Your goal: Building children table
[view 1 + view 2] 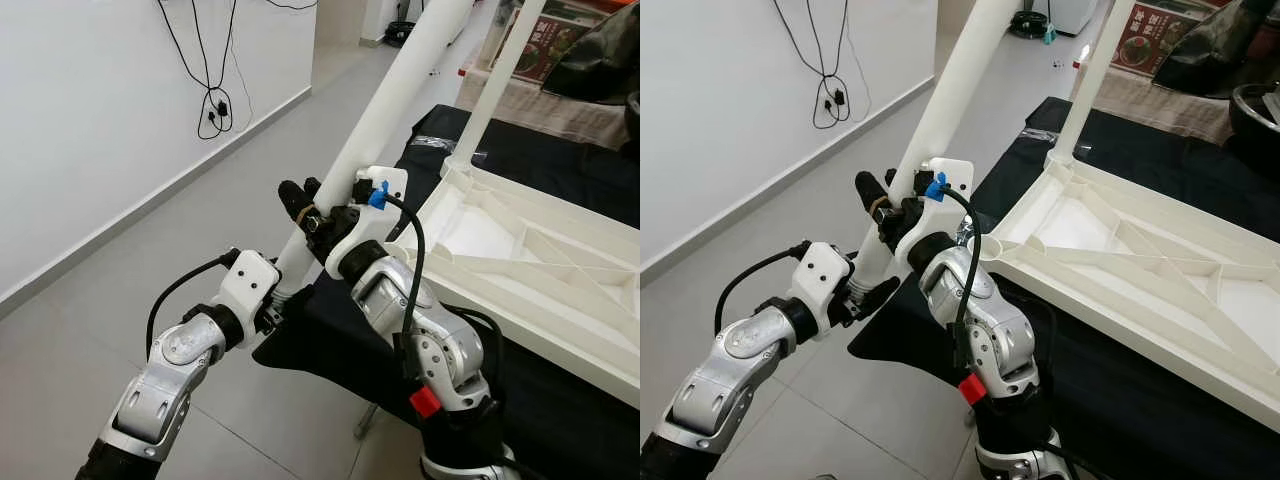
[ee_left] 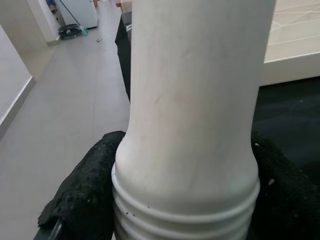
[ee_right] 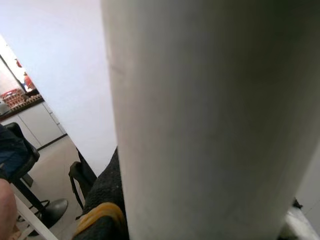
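A long white table leg (image 1: 400, 90) slants up and away from me, its threaded end (image 2: 185, 215) lowest. My left gripper (image 1: 283, 300) is shut on the leg just above the thread, with a black padded finger (image 2: 80, 190) on each side. Higher up, my right gripper (image 1: 305, 212) is shut around the same leg; one finger (image 3: 102, 210) carries a yellow band. The white tabletop (image 1: 1120, 250) lies upside down on a black cloth to the right, ribs upward. Its near corner has a round socket (image 1: 992, 247) beside my right wrist. Another leg (image 1: 495, 90) stands upright in the far corner.
The black cloth (image 1: 560, 160) covers a low stand under the tabletop. A white wall with hanging black cables (image 1: 213, 105) runs along the left, with grey floor (image 1: 120, 270) between it and me. Boxes and a dark bag (image 1: 600, 50) sit at the back right.
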Robot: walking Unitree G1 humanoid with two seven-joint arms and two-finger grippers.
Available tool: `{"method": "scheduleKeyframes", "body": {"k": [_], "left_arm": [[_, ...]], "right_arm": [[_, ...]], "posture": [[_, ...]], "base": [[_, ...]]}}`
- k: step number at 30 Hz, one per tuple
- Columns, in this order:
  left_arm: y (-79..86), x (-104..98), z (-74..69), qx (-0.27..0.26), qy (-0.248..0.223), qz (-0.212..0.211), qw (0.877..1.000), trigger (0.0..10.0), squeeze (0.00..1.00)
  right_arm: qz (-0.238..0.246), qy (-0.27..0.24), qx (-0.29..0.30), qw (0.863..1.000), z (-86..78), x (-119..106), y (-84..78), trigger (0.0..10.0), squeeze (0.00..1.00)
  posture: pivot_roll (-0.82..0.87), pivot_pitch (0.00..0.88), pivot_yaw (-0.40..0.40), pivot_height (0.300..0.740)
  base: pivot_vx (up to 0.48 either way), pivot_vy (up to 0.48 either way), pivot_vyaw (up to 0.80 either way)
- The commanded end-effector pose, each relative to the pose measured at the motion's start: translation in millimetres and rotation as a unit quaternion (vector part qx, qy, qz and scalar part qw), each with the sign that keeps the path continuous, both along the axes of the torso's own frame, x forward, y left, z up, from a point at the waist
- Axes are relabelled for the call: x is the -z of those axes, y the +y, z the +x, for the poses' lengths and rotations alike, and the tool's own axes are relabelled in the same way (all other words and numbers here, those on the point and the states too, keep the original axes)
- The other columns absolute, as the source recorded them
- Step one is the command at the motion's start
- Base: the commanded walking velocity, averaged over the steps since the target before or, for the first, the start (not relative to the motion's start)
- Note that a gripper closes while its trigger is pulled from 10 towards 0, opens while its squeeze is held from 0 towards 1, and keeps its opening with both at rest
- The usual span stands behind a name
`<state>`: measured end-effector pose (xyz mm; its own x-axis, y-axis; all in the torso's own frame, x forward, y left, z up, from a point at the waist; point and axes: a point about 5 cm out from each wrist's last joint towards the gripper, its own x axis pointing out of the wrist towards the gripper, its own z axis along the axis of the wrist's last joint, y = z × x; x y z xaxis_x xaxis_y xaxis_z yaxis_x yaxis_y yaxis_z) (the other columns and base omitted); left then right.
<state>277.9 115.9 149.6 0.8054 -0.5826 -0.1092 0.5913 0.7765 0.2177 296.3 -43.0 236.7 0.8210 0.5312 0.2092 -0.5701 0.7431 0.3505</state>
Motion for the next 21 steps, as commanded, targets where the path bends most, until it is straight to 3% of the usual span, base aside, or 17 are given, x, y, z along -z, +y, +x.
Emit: {"method": "scheduleKeyframes", "body": {"k": [1, 5, 6, 10, 12, 15, 16, 17, 18, 21], "left_arm": [[-7.1, 4.9, -10.1, 0.026, 0.014, 0.001, 1.0, 10.0, 0.0], [-7.1, 5.0, -14.9, 0.038, 0.015, 0.005, 0.999, 10.0, 0.0], [-6.3, 4.6, -18.1, 0.044, 0.02, -0.001, 0.999, 10.0, 0.0], [-4.7, 2.8, -26.5, 0.069, 0.032, -0.014, 0.997, 10.0, 0.0], [-1.0, -1.0, -36.7, 0.098, 0.055, -0.041, 0.993, 10.0, 0.0], [0.0, -2.6, -40.1, 0.108, 0.064, -0.052, 0.991, 10.0, 0.0], [0.2, -3.3, -50.2, 0.134, 0.089, -0.073, 0.984, 10.0, 0.0], [-0.4, -3.0, -54.9, 0.146, 0.102, -0.083, 0.981, 10.0, 0.0], [-0.4, -3.0, -54.9, 0.146, 0.102, -0.083, 0.981, 10.0, 0.0], [-4.2, -1.6, -67.6, 0.174, 0.138, -0.11, 0.969, 10.0, 0.0]], "right_arm": [[-0.008, -0.016, -0.004, 1.0, 0.9, 3.2, -1.9, 10.0, 1.0], [-0.004, -0.012, -0.018, 1.0, 2.7, 3.8, -5.1, 10.0, 1.0], [0.003, -0.013, -0.035, 0.999, 3.2, 3.3, -8.1, 10.0, 0.0], [0.014, -0.01, -0.084, 0.996, 4.2, 5.5, -15.3, 10.0, 0.0], [0.005, -0.015, -0.21, 0.978, -4.8, 9.9, -21.5, 10.0, 0.0], [0.001, -0.017, -0.255, 0.967, -9.4, 11.2, -23.5, 10.0, 0.0], [0.003, -0.008, -0.352, 0.936, -18.8, 12.6, -30.6, 10.0, 0.0], [0.005, -0.009, -0.383, 0.924, -21.2, 12.0, -34.2, 10.0, 0.0], [0.005, -0.009, -0.383, 0.924, -21.2, 12.0, -34.2, 10.0, 0.0], [0.006, -0.016, -0.43, 0.903, -23.3, 9.3, -41.3, 10.0, 0.0]], "posture": [[0.12, 0.059, -0.078, 0.74], [0.12, 0.06, -0.079, 0.74], [0.12, 0.062, -0.078, 0.74], [0.12, 0.061, -0.08, 0.74], [0.13, 0.066, -0.08, 0.74], [0.13, 0.066, -0.08, 0.74], [0.12, 0.07, -0.08, 0.74], [0.12, 0.071, -0.079, 0.74], [0.12, 0.071, -0.079, 0.74], [0.12, 0.082, -0.077, 0.74]], "base": [[0.0, 0.0, 0.0], [0.0, 0.0, 0.0], [0.0, 0.0, 0.0], [0.0, 0.0, 0.0], [0.0, 0.0, 0.0], [0.0, 0.0, 0.0], [0.0, 0.0, 0.0], [0.0, 0.0, 0.0], [0.0, 0.0, 0.0], [0.0, 0.0, 0.0]]}}
